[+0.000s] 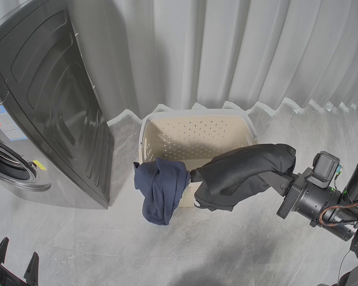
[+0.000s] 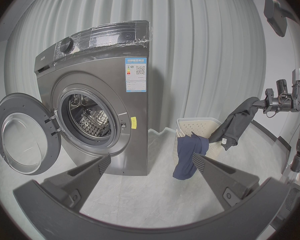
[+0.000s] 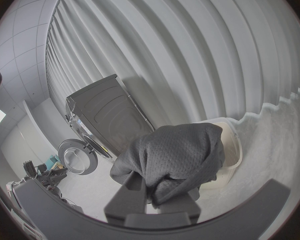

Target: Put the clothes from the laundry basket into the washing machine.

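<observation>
The dark grey knit garment (image 1: 242, 169), seemingly soft, light and limp, hangs clamped by one bunched end in the right gripper (image 3: 158, 192) over the near right of the cream perforated plastic laundry basket (image 1: 195, 113), while the left gripper (image 2: 150, 159) sits with jaws apart.

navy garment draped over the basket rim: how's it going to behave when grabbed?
Likely floppy: the navy garment hangs in soft bunched folds over the laundry basket rim, so it will probably sag and trail. Probably light, since the basket sits untipped under it. It may slide off outward if nudged, as most of it hangs outside.
</observation>
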